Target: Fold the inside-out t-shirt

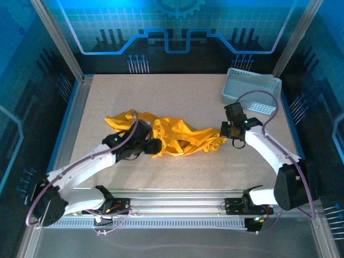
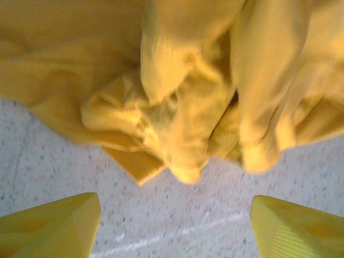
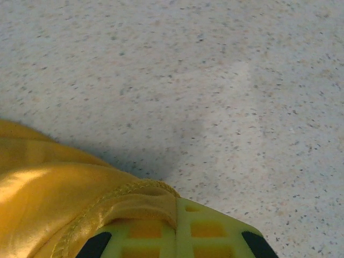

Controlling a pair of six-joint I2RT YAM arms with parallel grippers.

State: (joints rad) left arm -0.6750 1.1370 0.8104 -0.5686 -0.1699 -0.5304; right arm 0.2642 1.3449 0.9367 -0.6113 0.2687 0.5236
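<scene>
Mustard-yellow and crumpled, the inside-out t-shirt [image 1: 174, 137] lies in a long rumpled heap across the middle of the speckled counter [image 1: 161, 97], between the two arms. The left hand [image 1: 153, 146] hovers at the heap's left part with its yellow fingers [image 2: 54, 226] spread wide; bunched folds lie just ahead of the tips, on bare counter, with nothing between them. At the heap's right end, the right hand [image 1: 232, 131] is pinched closed on a stitched hem. A pale grey basket [image 1: 252, 88] sits apart at the far right corner.
</scene>
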